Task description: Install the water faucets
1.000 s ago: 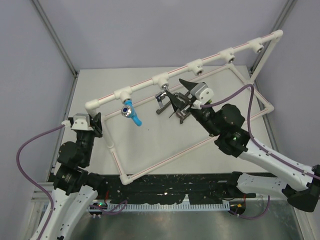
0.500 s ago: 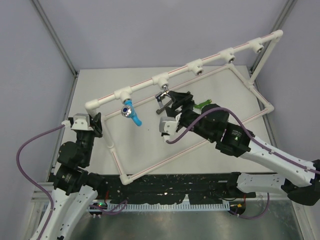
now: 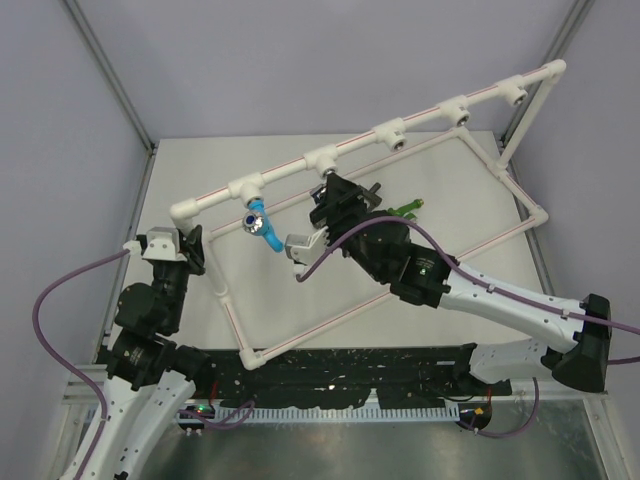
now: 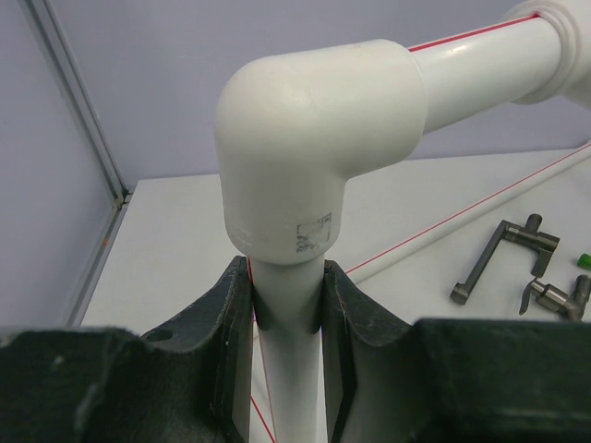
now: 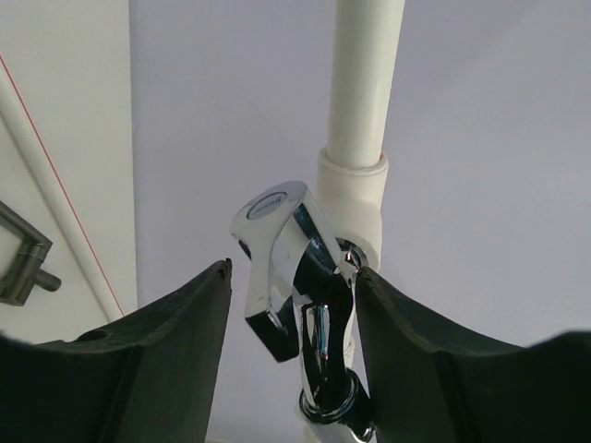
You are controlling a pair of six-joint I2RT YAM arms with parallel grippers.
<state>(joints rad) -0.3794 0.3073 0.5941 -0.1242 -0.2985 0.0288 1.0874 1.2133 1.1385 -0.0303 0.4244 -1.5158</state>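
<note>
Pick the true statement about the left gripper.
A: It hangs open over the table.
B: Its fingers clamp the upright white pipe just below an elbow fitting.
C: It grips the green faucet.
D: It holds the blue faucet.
B: the left wrist view shows the left gripper with a finger pressed on each side of the upright white pipe, right under the elbow fitting.

Bright, even, cool-white light fills every view and throws only faint, soft-edged shadows on the table point(image 3: 290, 300); the overhead picture is crisp, the white pipe point(image 4: 314, 138) looks nearly washed out, the chrome faucet point(image 5: 286, 249) carries sharp glints, and the left gripper point(image 4: 286, 272) and right gripper point(image 5: 294, 269) sit dark and slightly blurred near the lens.
</note>
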